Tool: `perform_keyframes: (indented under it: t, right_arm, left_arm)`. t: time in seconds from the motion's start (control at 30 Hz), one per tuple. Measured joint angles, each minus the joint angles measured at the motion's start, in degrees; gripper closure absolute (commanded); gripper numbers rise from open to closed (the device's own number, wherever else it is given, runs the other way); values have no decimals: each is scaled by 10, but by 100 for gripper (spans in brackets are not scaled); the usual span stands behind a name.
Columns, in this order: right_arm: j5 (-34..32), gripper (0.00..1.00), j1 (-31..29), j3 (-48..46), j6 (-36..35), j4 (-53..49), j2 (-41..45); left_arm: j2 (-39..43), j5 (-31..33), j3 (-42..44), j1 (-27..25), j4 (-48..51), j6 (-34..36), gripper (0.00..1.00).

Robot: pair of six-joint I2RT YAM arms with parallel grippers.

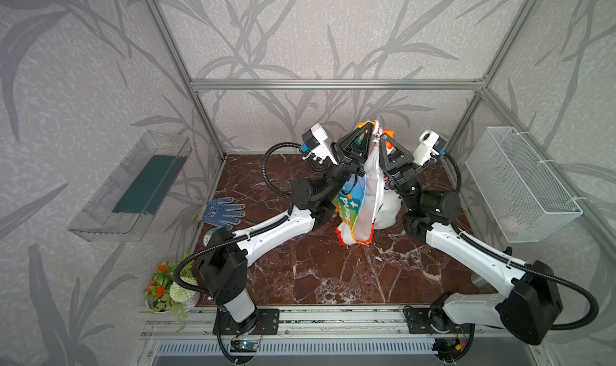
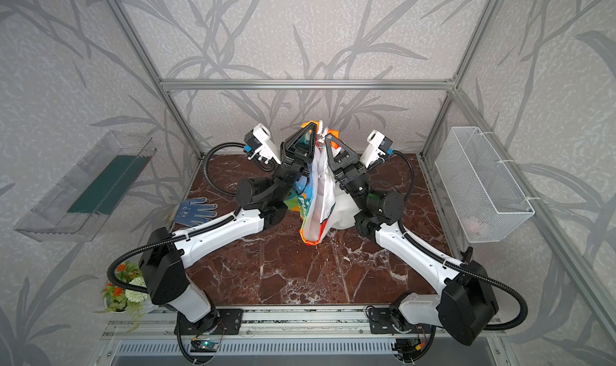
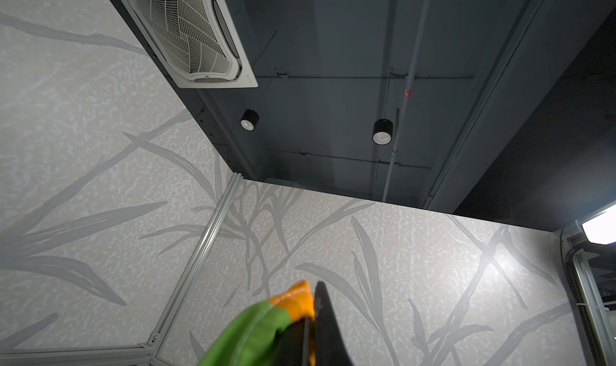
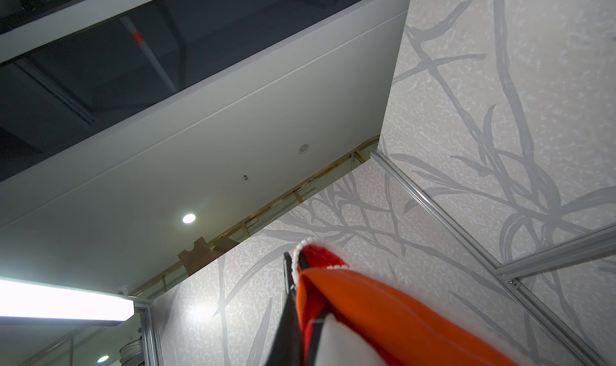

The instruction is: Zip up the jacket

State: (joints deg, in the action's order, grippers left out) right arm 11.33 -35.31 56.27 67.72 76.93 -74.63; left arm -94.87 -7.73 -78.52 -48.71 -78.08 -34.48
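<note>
Clamped high on front edges of jacket (image 1: 348,204) with left gripper (image 1: 367,125) and right gripper (image 1: 383,137), hem hanging above table (image 1: 316,274), glove (image 1: 223,211) well apart.

Thin, smooth cloth on the jacket (image 1: 361,194), with white plastic zipper teeth (image 4: 300,246). Beneath the jacket, the table (image 1: 316,274) is a glossy, veined, marble-look slab. Left of the jacket, a knitted, dotted glove (image 1: 223,211). Right of the jacket, a white wire-mesh basket (image 1: 520,181).

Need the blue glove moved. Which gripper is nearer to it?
Left. The left gripper, gripping the raised jacket, sits right of the glove; the right gripper is farther beyond.
</note>
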Motion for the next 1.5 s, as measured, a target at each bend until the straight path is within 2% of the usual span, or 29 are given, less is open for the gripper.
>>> perform_keyframes:
  t: [1.5]
  right_arm:
    - [-8,100,0,14,-2,-2,-1]
  left_arm:
    - [0,5,0,-6,-3,5,100]
